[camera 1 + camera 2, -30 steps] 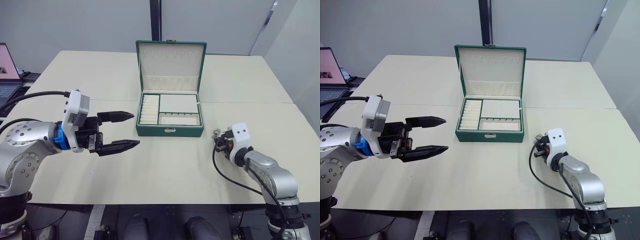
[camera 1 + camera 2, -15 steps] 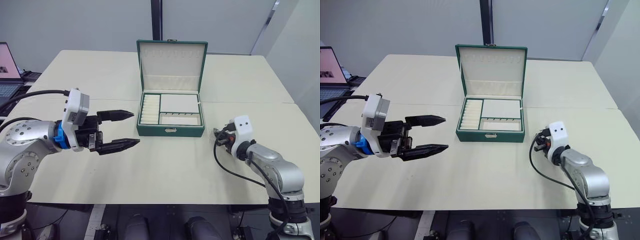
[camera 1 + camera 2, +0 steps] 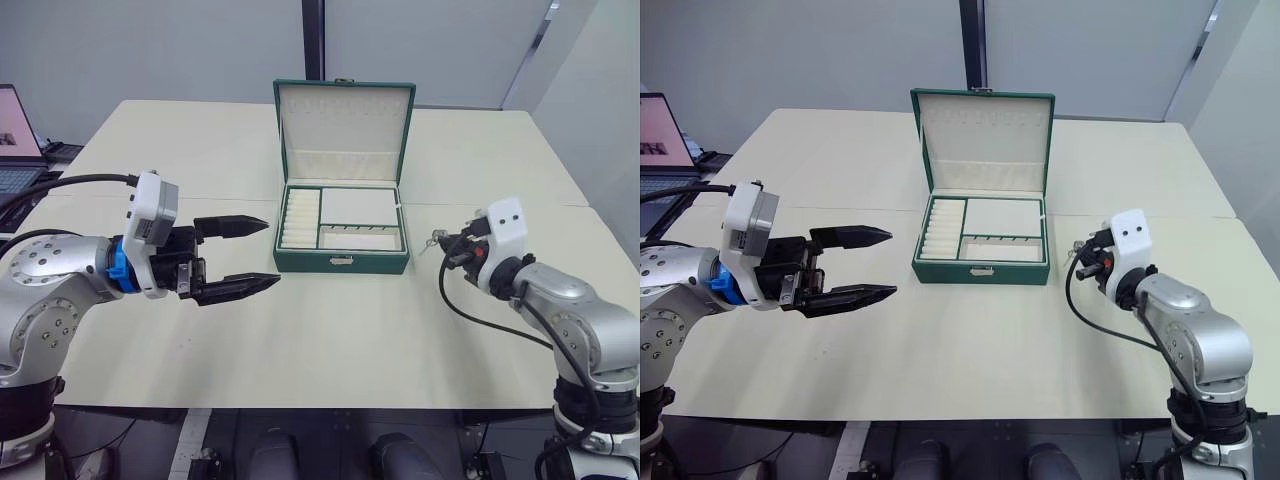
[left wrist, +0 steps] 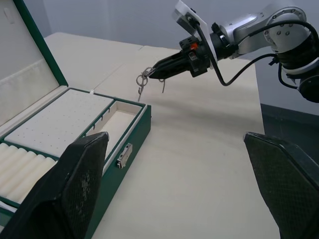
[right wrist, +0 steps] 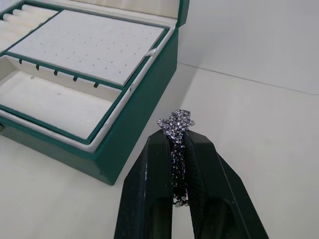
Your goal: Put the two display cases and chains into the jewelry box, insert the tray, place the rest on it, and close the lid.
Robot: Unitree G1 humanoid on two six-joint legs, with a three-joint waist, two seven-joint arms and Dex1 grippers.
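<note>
A: Jewelry box (image 3: 341, 235) at 12 o'clock, lid (image 3: 342, 130) up, tray (image 3: 342, 220) already seated.

B: Left gripper (image 3: 257, 255) at 9, fingers apart, empty. Right gripper (image 5: 178, 144) at 3, pinching the silver chain cluster (image 5: 176, 123). Placing and closing remain.

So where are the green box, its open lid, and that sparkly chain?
jewelry box (image 3: 341, 262): left eye view, front wall.
lid (image 3: 343, 125): left eye view, cream lining.
chain (image 5: 176, 122): right wrist view, cluster above the right jaws.

Green jewelry box (image 3: 341, 262) stands open, lid (image 3: 343, 130) upright, tray (image 3: 342, 223) inserted; a silver chain cluster (image 5: 177, 123) hangs beside its right wall.
</note>
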